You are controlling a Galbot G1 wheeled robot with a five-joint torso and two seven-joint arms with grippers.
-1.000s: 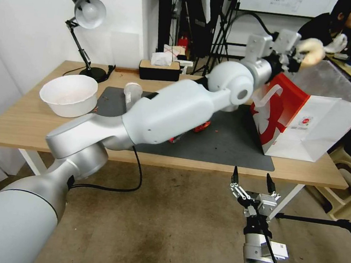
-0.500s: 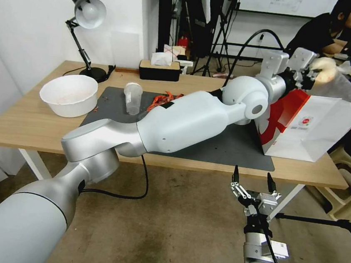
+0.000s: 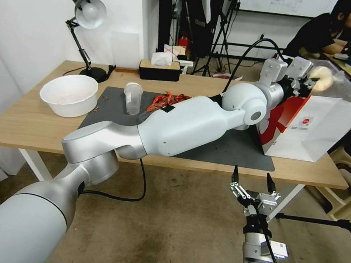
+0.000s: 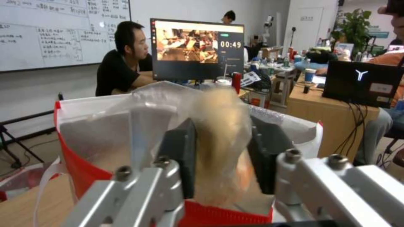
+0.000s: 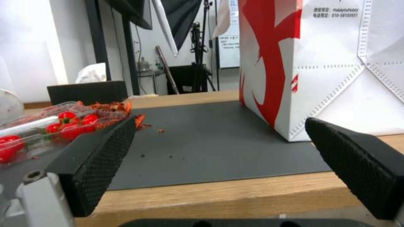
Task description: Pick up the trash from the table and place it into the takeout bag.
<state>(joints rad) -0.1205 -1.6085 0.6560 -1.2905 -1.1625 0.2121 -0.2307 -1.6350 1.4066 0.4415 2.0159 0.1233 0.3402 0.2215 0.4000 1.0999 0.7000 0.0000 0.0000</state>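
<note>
Left hand [image 3: 310,78] is extended across the tabletop [image 3: 25,124] to the open mouth of the takeout bag [image 3: 310,124], its fingers opening around a small beige lump [image 3: 321,78]. In the left wrist view the lump [image 4: 223,138] sits between the two dark pads [image 4: 181,157], directly above the bag's opening [image 4: 84,138]; whether it touches the clear liner at the rim cannot be settled from these views. The bag stands upright at the right end of the dark grey mat [image 3: 224,147], red side toward the robot's left.

Right hand [image 3: 253,182] is in front of the tabletop's front edge, fingers spread wide and holding nothing; its wrist view faces the mat [image 5: 210,145] and the bag's base [image 5: 320,78].

A clear plastic cup [image 3: 132,97] stands upright on the mat's left part. A large white bowl [image 3: 68,94] rests on bare wood just beside the mat. A clear tray of tomatoes [image 5: 50,123] lies on the mat.
</note>
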